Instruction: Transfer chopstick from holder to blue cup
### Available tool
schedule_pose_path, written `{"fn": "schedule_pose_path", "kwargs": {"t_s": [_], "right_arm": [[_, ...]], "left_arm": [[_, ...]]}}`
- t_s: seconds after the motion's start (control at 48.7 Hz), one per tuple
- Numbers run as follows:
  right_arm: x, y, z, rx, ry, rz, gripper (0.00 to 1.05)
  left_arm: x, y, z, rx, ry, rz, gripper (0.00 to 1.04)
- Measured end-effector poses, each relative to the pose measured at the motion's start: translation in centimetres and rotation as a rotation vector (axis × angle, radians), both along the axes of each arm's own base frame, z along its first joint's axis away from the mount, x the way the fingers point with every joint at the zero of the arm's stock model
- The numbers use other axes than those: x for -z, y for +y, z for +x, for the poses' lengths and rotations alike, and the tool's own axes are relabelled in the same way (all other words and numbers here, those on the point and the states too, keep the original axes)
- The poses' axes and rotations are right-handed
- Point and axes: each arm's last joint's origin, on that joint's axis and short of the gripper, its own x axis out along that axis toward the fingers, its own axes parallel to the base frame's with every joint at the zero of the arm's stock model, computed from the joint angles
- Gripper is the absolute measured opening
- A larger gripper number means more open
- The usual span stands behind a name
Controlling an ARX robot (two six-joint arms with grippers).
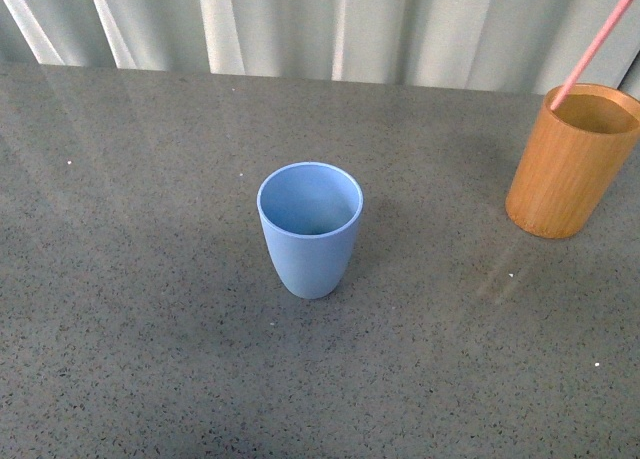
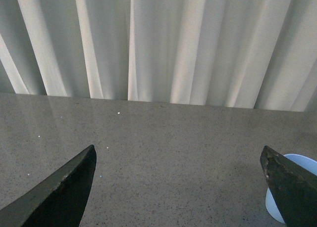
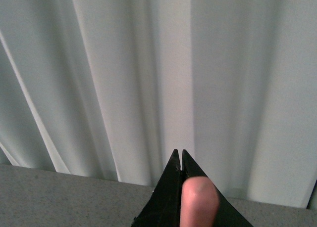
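Note:
The blue cup (image 1: 310,229) stands upright and empty in the middle of the grey table. The orange-brown holder (image 1: 570,161) stands at the right. A pale pink chopstick (image 1: 596,45) leans out of the holder and runs up past the top right corner, its lower end still inside. My right gripper (image 3: 179,158) is shut on the chopstick's blurred pink end (image 3: 198,202); it is out of the front view. My left gripper (image 2: 178,167) is open and empty above the table, with the blue cup (image 2: 277,204) partly hidden behind one finger (image 2: 292,187).
A pleated pale curtain (image 1: 330,24) hangs along the table's far edge. The grey speckled tabletop (image 1: 130,279) spreads around the cup and holder.

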Motion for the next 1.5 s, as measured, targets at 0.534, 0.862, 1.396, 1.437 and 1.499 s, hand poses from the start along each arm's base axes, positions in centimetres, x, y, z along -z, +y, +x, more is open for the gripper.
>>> {"fn": "schedule_pose_path", "kwargs": {"t_s": [0.534,0.862,1.396,1.437,1.499], "right_arm": [[-5.7,7.4,-4.0,-0.177,-0.025,0.064,0.01],[-0.8,12.0,-3.3,-0.261,0.139,0.084,0.01],[1.6,15.1,-1.8,-0.318,0.193,0.071,0.01],[1.7,15.3,-1.8,-0.322,0.196,0.07,0.01],[2.1,15.7,-1.8,-0.327,0.208,0.074,0.01]], "left_arm": [[0.0,0.0,0.0,0.0,0.0,0.0,0.98],[0.0,0.0,0.0,0.0,0.0,0.0,0.98],[0.0,0.0,0.0,0.0,0.0,0.0,0.98],[0.0,0.0,0.0,0.0,0.0,0.0,0.98],[0.0,0.0,0.0,0.0,0.0,0.0,0.98]]}}
